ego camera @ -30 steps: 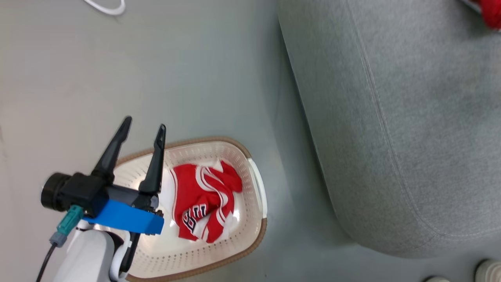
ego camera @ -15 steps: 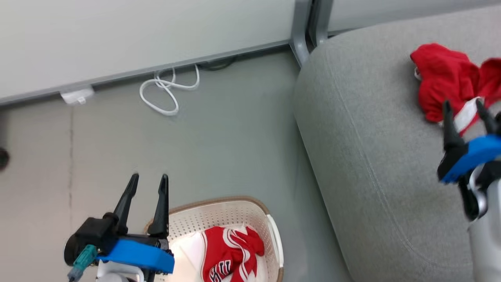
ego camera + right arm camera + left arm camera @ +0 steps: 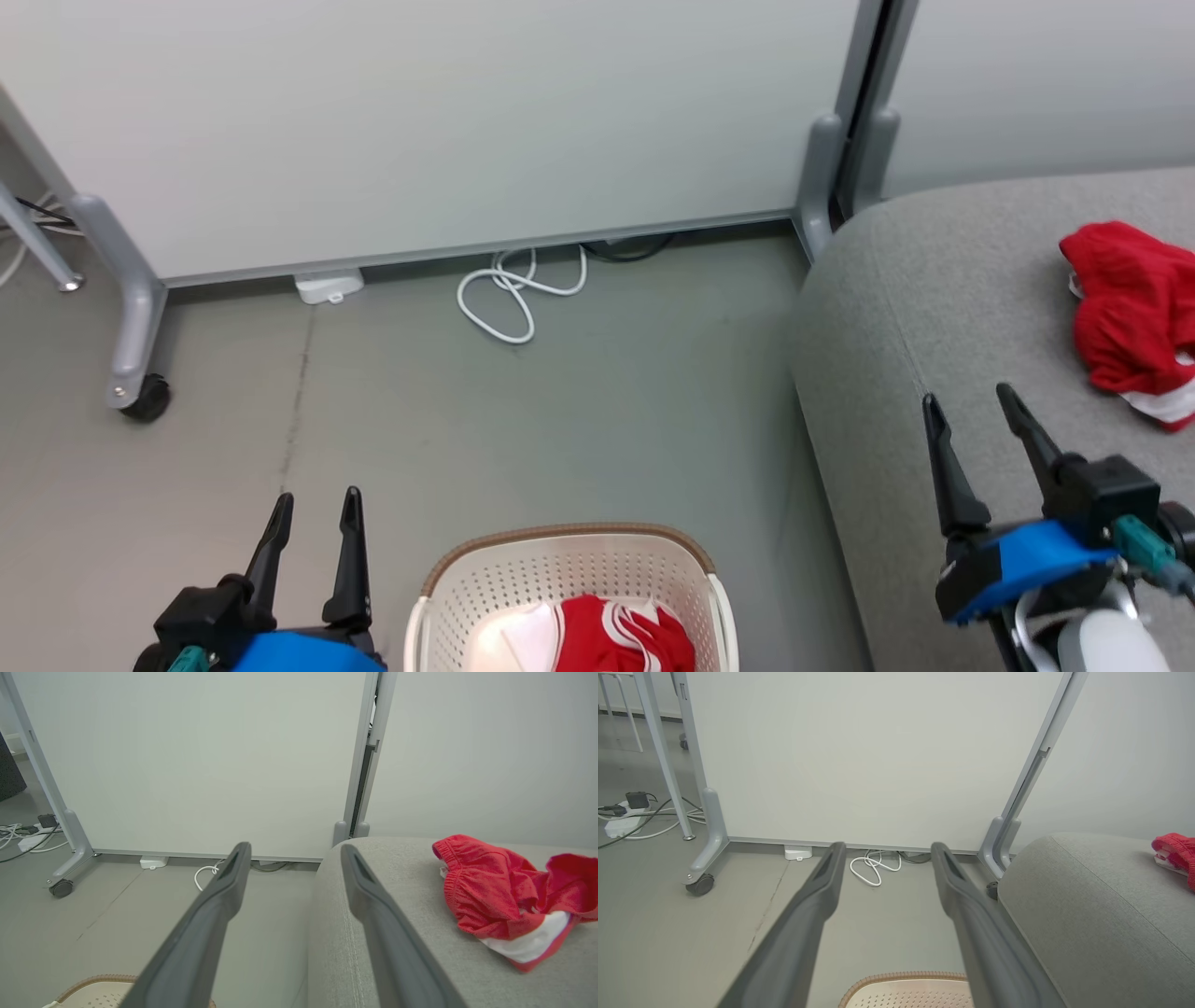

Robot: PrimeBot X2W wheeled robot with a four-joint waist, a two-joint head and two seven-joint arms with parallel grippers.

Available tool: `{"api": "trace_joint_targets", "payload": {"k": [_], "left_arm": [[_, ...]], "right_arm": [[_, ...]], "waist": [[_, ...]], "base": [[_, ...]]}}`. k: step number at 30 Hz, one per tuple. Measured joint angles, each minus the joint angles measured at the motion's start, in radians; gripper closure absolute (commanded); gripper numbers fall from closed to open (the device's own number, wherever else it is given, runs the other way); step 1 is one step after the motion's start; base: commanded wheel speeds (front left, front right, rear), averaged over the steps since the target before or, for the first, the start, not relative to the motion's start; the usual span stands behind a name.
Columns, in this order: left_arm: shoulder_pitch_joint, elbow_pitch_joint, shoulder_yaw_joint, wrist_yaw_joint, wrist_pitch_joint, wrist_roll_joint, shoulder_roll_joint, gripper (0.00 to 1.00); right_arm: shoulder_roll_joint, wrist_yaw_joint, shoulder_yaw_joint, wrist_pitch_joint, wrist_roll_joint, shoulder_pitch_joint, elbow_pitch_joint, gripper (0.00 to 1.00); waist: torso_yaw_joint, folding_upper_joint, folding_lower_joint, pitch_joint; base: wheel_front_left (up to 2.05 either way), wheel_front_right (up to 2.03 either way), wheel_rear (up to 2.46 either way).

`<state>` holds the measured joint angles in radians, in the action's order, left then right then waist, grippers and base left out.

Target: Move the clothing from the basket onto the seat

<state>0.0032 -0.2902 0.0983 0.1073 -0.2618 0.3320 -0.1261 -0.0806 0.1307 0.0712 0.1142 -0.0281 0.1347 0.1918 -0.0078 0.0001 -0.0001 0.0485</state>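
- Your left tool (image 3: 317,497) is at the lower left of the head view. Its fingers point up and are spread fairly wide with nothing between them. It hangs over the floor (image 3: 560,420), just left of the basket (image 3: 560,536) and not touching it.
- The left wrist view agrees: there's bare floor in the gap between the fingers, and the basket's brown rim shows at the bottom edge.
- Your right tool (image 3: 966,394) is at the lower right, also spread open and empty. It sits roughly over the left edge of the seat (image 3: 934,299). In its wrist view, one finger is over the floor and the other over the cushion.
- A red-and-white garment (image 3: 625,639) lies bunched in the basket, toward its right side, with a white fold just left of the red.
- The frame cuts the basket off, so I honestly can't tell if anything else is in there.
- A second red garment (image 3: 1125,317) lies crumpled on the seat, up and to the right of the right tool and well clear of its fingertips. The right wrist view shows a white band along its lower edge.
- The basket stands on the floor near the seat's left side, with a strip of floor between them.
- Behind it all is a pale partition panel (image 3: 467,121) on grey legs with a caster (image 3: 147,399). A white cable (image 3: 518,299) is looped on the floor at its base.
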Motion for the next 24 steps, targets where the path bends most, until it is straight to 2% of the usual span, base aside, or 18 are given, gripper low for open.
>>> {"api": "trace_joint_targets", "payload": {"k": [9,24], "left_arm": [[0.038,-0.027,-0.034,0.007,0.000,-0.007,0.003,0.00],[0.061,-0.017,-0.057,0.008,0.000,-0.033,0.032,0.00]], "right_arm": [[0.027,0.000,-0.002,-0.034,-0.003,-0.137,-0.103,0.00],[0.029,0.000,-0.010,-0.060,-0.024,-0.165,-0.142,0.00]], "waist": [[0.040,0.0000,0.0000,-0.049],[0.049,0.0000,0.0001,-0.053]], "base": [[0.00,0.00,0.00],[0.00,0.00,0.00]]}}
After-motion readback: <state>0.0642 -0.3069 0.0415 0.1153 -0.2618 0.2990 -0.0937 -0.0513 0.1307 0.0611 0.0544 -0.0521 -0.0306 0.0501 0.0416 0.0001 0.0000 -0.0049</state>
